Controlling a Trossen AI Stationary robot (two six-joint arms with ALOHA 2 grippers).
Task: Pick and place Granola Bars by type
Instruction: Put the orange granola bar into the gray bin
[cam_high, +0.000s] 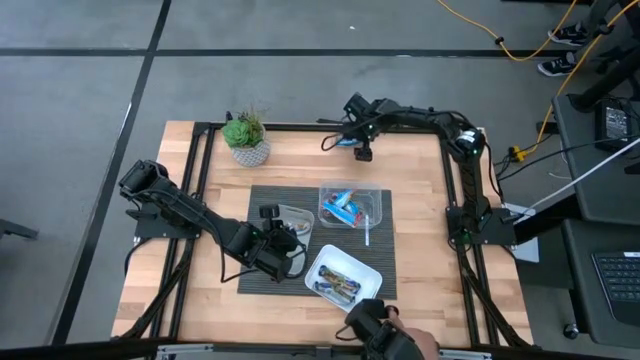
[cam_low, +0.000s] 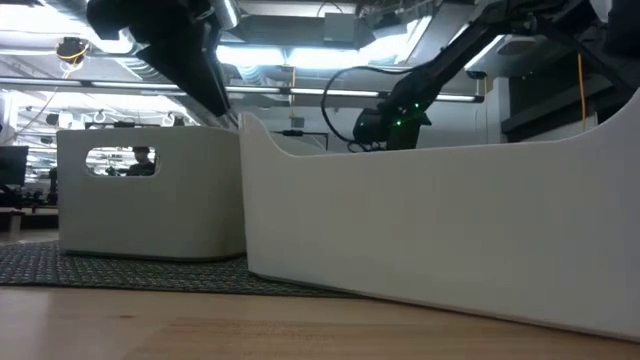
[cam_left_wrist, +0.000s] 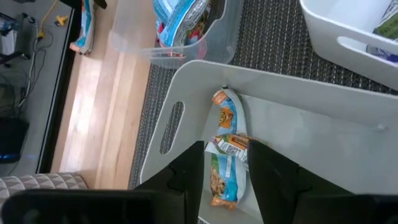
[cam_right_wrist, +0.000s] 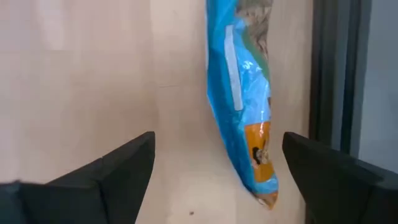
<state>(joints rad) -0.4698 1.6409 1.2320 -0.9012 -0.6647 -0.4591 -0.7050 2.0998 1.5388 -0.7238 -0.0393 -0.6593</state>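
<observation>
My left gripper (cam_left_wrist: 227, 163) hovers over the grey tray (cam_left_wrist: 298, 137) on the dark mat, part open and empty above blue granola bars (cam_left_wrist: 225, 158) with orange print. My right gripper (cam_right_wrist: 217, 180) stands open near the table's far edge, pointing down. A blue granola bar (cam_right_wrist: 245, 106) with an orange end lies flat on the wood between its two fingers, untouched. More blue bars lie in the clear tray (cam_high: 372, 200), and several bars lie in the white tray (cam_high: 368, 272). My left gripper pinches nothing; the bars under it lie on the tray floor. The fingers slant down from the table's left side and are in the air above the bars.
A potted plant (cam_high: 247, 140) stands at the far left of the table. A black frame rail (cam_right_wrist: 326, 68) runs right beside the bar under my right gripper. A person's hand (cam_high: 412, 345) with something dark reaches in at the near edge, close to the white tray.
</observation>
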